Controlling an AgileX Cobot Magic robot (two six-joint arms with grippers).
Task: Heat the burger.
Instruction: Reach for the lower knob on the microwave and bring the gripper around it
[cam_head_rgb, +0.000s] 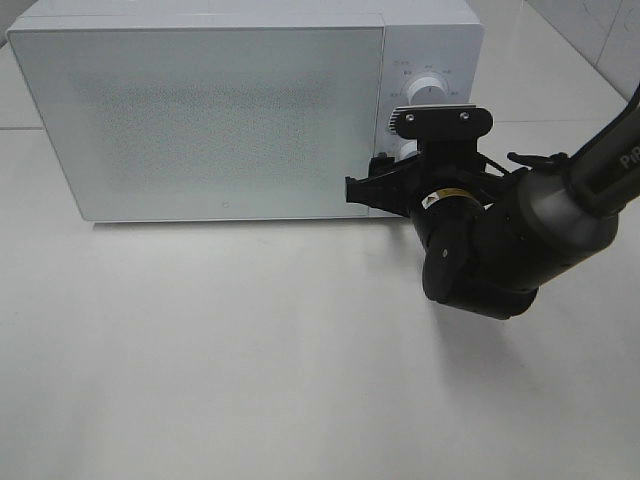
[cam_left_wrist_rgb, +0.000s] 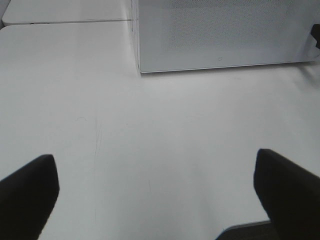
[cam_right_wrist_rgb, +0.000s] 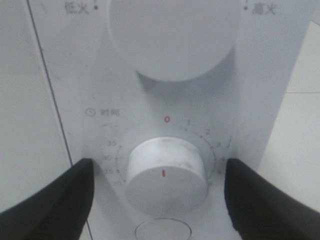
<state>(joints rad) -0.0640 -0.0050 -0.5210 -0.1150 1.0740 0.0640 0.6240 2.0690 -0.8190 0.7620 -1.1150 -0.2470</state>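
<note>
The burger is out of view. A white microwave stands at the back of the table with its door shut. My right gripper is at its control panel. In the right wrist view the right gripper is open, its two black fingers on either side of the lower timer knob, with a gap on each side. The knob's red mark points at the red 0. My left gripper is open over bare table in front of the microwave, nothing between its fingers.
A larger round knob sits above the timer knob on the panel, also seen as the upper knob. The white table stretches in front of the microwave. A seam between table tops runs at the far left.
</note>
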